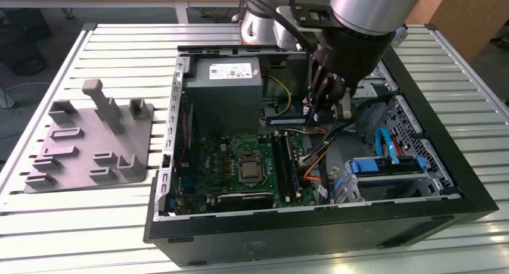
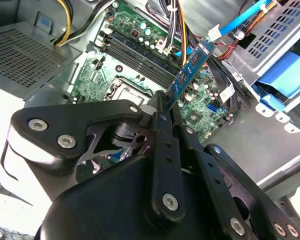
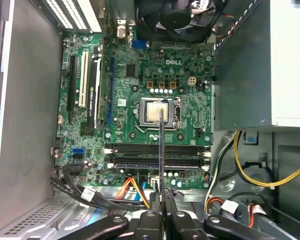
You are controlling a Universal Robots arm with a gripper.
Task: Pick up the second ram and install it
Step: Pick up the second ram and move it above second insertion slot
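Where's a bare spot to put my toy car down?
The slatted metal table is bare on the far and near sides of the grey holder block. Crowded: inside the open black computer case, where the gripper holds the thin ram circuit-board strip.

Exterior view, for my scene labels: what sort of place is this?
Probably a robot assembly test bench: an open computer case lies on a slatted metal table, a grey holder block beside it, and the end effector grips a memory stick.

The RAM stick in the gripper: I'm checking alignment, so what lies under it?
In the first wrist view, the second ram held by the gripper hangs over the black memory slots and processor socket on the motherboard. Its edge covers a thin strip of them.
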